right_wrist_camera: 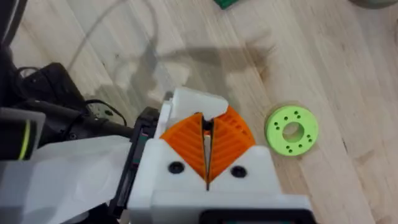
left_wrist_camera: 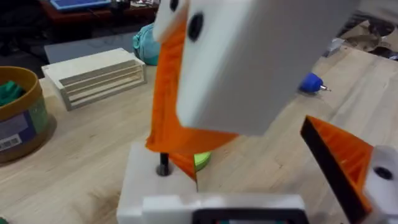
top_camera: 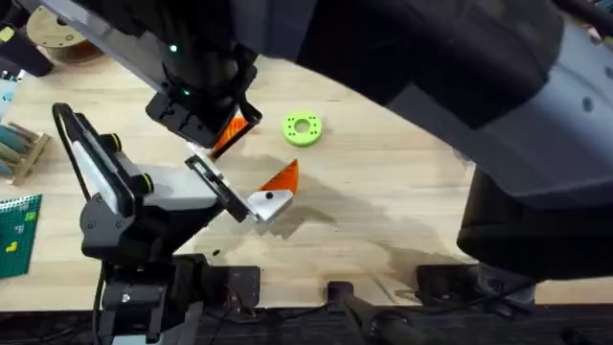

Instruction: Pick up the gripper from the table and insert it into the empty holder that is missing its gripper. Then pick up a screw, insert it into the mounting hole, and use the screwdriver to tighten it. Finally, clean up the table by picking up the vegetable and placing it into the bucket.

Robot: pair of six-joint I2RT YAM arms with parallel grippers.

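No word, number or brand could be read anywhere; the bucket point(left_wrist_camera: 22, 115) carried a bluish label band with a barcode-like patch of stripes, too blurred to make out; the green board point(top_camera: 16, 233) at the table's point(top_camera: 402, 220) left edge showed small yellow marks, also illegible.
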